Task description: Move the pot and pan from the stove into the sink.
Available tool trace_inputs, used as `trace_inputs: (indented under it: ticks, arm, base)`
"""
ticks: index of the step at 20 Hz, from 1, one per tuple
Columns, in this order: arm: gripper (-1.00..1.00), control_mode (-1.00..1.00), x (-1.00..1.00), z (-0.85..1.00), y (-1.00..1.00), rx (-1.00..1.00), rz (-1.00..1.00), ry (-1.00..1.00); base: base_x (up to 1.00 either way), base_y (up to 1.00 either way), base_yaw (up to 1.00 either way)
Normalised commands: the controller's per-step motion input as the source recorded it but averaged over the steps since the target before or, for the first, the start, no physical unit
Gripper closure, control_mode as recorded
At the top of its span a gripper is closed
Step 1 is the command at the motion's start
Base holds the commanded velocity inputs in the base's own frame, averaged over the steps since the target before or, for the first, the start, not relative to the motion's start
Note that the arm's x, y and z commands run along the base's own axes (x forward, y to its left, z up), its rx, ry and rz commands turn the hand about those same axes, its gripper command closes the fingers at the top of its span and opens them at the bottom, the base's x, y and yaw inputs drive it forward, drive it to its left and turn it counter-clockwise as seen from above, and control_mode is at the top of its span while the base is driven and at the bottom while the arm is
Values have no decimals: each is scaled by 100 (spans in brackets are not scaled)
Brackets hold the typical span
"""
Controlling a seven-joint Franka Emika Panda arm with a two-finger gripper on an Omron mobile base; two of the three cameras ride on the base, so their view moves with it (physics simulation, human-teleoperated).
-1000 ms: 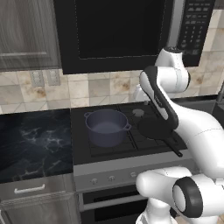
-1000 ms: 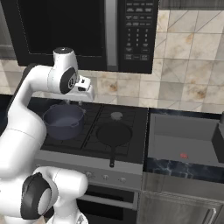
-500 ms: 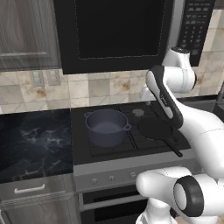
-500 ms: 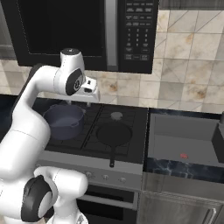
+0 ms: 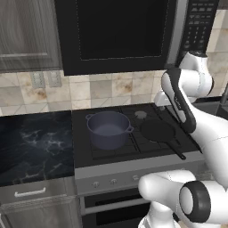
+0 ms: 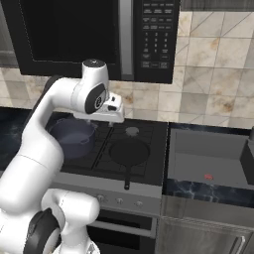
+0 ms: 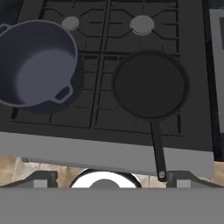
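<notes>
Gripper (image 7: pixel 105 181) wide open, holding nothing, hovering high over stove (image 7: pixel 100 131) front edge. Below and just right: pan (image 7: pixel 151 85), shallow, flat black, on front-right burner; long thin handle runs straight back toward gripper, tip past stove edge. Below left: pot (image 7: pixel 37 65), deep blue-grey, loop handles, no lid, front-left burner. Far right: grey sink (image 6: pixel 208 156) in dark marbled counter (image 5: pixel 33 147). Microwave (image 5: pixel 120 33) above.

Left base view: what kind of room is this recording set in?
A rendered home kitchen, it seems: a four-burner gas stove holding a pot and pan, a microwave above, and a sink alongside.
</notes>
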Motion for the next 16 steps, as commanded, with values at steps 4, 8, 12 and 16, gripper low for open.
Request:
trace_inputs:
  ticks: [4,8,12,16]
  arm:
    - [-100,-100,-14,-14,-38,0,0,5]
    - [-100,-100,-13,-19,-30,0,0,4]
    - [-100,-100,-10,-18,-21,0,0,2]
    - [-100,-100,-10,-12,-14,-1,0,0]
  base:
    - [0,0,0]
    - [0,0,0]
    - [0,0,0]
    - [0,0,0]
